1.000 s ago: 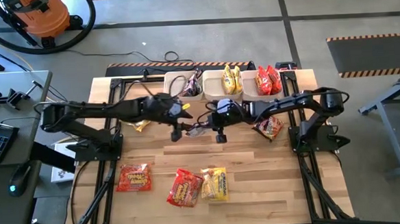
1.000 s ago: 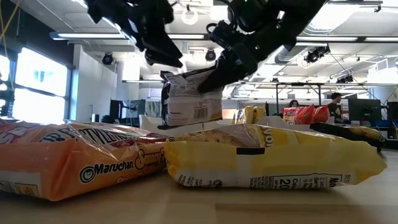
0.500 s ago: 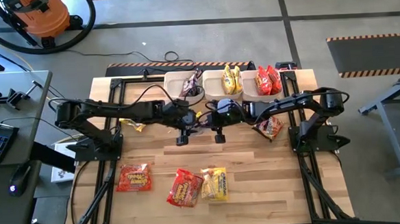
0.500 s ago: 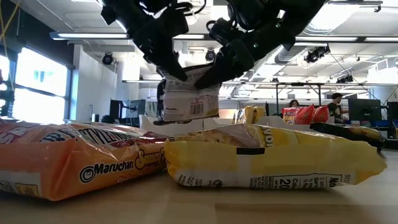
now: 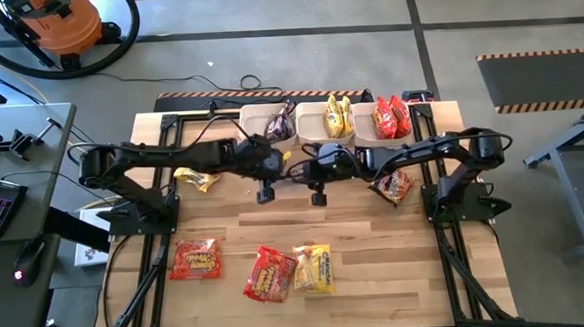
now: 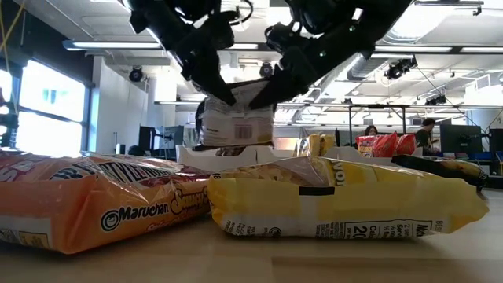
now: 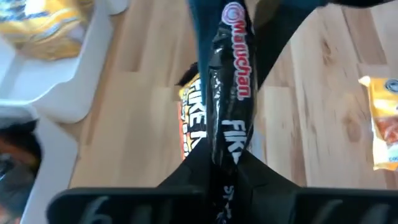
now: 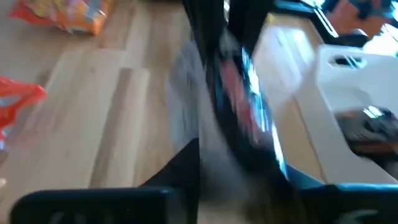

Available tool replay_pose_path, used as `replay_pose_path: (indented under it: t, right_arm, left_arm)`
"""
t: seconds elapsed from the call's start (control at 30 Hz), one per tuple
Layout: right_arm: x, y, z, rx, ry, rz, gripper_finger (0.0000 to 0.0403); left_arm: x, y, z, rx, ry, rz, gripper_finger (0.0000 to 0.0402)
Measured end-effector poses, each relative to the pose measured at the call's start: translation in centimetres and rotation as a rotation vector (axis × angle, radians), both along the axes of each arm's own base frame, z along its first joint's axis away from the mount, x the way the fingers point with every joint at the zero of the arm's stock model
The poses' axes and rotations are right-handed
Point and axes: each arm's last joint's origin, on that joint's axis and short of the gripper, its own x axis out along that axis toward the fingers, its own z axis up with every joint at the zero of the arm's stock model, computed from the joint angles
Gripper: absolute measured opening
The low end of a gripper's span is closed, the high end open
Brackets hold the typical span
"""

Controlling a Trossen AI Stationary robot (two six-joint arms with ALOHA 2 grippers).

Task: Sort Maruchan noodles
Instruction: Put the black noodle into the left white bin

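A dark Maruchan noodle packet hangs in the air over the table's middle, between my two grippers. My left gripper comes from the left and is shut on it. My right gripper meets the same packet from the right; whether it still holds it, I cannot tell. Two red packets and a yellow one lie flat on the near half of the table. Another yellow packet lies at the left, and a red one at the right. My left gripper pinches the dark packet between its two fingers at the packet's upper left corner. It comes slanting down from the table's left. In its wrist view the packet's edge runs away from the fingers. The packet hangs below, clear of the table.
Three white bins stand in a row at the far edge: the left one holds a dark packet, the middle one yellow packets, the right one red packets. Black frame rails run along both table sides.
My left gripper has moved toward the table's right, up to the dark packet, and has shut on its upper left corner. The packet, tilted before, now hangs more level and slightly higher between the two grippers.
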Motion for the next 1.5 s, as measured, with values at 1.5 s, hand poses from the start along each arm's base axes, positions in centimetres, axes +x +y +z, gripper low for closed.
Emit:
replay_pose_path:
  t: [1.5]
  right_arm:
    - [-4.7,2.5,5.0,-0.057,0.041,-0.204,0.0000]
  left_arm:
    - [-5.1,16.2,-2.9,-0.283,-0.371,1.032,0.0005]
